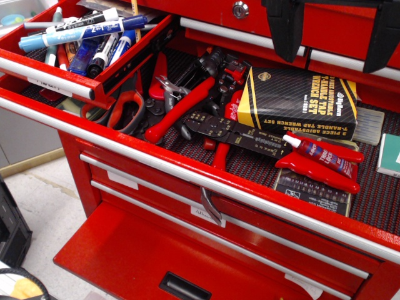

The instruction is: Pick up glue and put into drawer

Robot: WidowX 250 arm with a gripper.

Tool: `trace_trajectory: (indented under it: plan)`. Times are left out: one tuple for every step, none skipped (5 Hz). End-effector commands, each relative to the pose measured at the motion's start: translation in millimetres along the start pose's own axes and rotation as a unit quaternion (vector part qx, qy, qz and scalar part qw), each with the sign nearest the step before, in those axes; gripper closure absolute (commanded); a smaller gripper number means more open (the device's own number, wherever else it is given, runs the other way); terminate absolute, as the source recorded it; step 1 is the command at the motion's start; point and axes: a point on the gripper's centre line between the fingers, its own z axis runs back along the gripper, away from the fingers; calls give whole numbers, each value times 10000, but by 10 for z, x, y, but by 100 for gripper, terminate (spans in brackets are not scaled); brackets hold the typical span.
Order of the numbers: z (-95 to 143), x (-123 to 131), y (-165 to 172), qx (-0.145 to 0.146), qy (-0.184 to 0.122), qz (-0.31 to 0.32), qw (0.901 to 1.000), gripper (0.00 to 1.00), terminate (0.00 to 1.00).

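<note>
The glue (pixel 319 154) lay there on its side, a small red bottle with its white cap pointing left, resting across the red handles of the pliers (pixel 325 170) in the open top drawer (pixel 187 169) of the red tool chest. We saw it sitting just in front of the black and yellow box (pixel 300 103), with the black crimping tool (pixel 240 132) touching close by on its left and more red-handled tools (pixel 181 109) piled further over. Further left sat the tray of markers (pixel 84 40).

Up at the top edge hung the claw (pixel 337 31), two dark fingers spread apart with nothing between them, well above the bottle and not yet near it. So we judged the task to be at its very start: the reach for the glue had not begun. Below, the lower drawers (pixel 125 256) stood shut.

The next move, we reckoned, called for coming down over the bottle and lining the fingers across its narrow body, clear of the plier handles beneath, or those could get pinched along with it.
</note>
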Motion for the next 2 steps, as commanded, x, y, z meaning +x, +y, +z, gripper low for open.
trace_trajectory:
  plan:
    - [0, 0, 0, 0, 0, 0, 10000, 0, 0]
    - [-159, 243, -86, -173, -440, 1230, 9913, 0, 0]
